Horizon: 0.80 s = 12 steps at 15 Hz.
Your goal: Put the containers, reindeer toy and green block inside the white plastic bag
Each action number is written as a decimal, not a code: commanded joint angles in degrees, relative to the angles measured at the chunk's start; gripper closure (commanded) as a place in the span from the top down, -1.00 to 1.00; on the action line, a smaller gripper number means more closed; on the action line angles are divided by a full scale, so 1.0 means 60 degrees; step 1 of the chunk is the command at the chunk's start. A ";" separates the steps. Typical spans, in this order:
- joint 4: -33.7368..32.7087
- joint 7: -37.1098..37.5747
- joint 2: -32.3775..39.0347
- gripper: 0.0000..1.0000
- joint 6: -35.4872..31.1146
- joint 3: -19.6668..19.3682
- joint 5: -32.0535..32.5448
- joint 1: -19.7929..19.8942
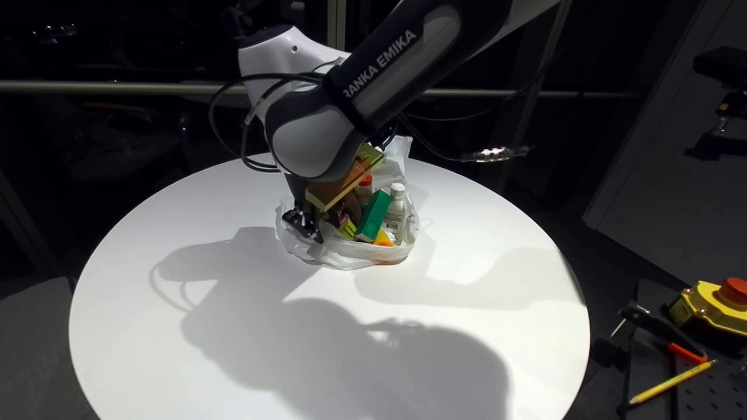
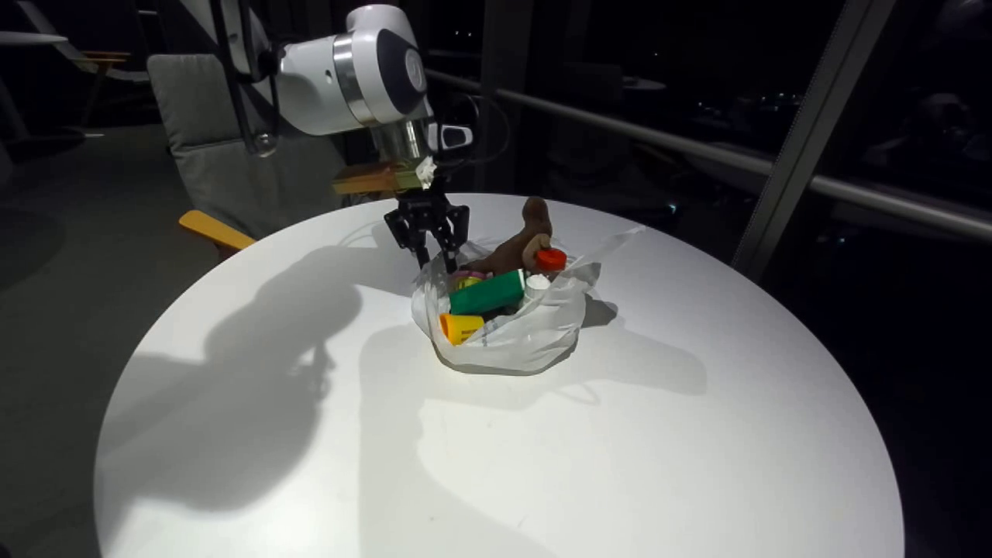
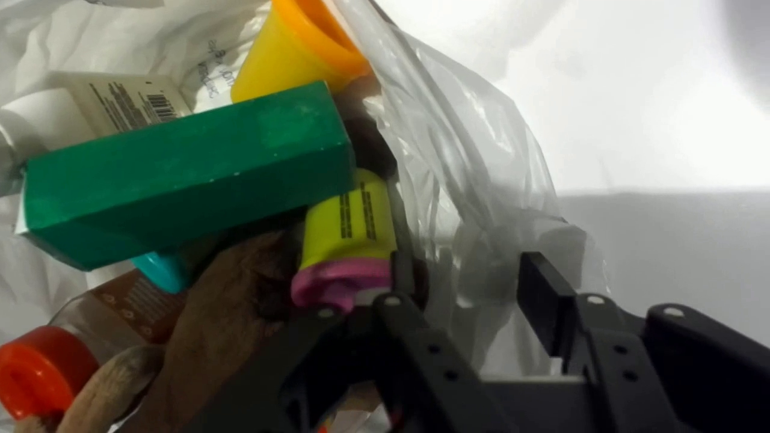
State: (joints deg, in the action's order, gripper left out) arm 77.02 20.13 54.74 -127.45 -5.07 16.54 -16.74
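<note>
Our tool (image 3: 466, 279), jaws apart, gripping nothing, straddles the wall of the white plastic bag (image 3: 475, 150); green block (image 3: 186, 180) inside.

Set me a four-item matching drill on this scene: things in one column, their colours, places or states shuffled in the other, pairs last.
Things
1. Block
2. Reindeer toy
3. Plastic bag
4. Gripper

Descriptions
A. Mostly brown
B. Jaws parted
C. Green
D. Rests on the white table, open at the top

Pairs: 1-C; 2-A; 3-D; 4-B
</note>
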 commanded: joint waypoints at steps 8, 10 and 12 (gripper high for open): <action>-0.0001 -0.0126 -0.0462 -0.82 0.0117 0.0023 -0.0110 0.0018; 0.0159 -0.0110 -0.0677 -0.80 0.0047 0.0001 -0.0097 0.0036; 0.0303 -0.0096 -0.0870 -0.80 -0.0028 -0.0031 -0.0075 0.0058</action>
State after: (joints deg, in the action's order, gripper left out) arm 76.26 19.82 52.87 -127.45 -5.06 16.48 -16.67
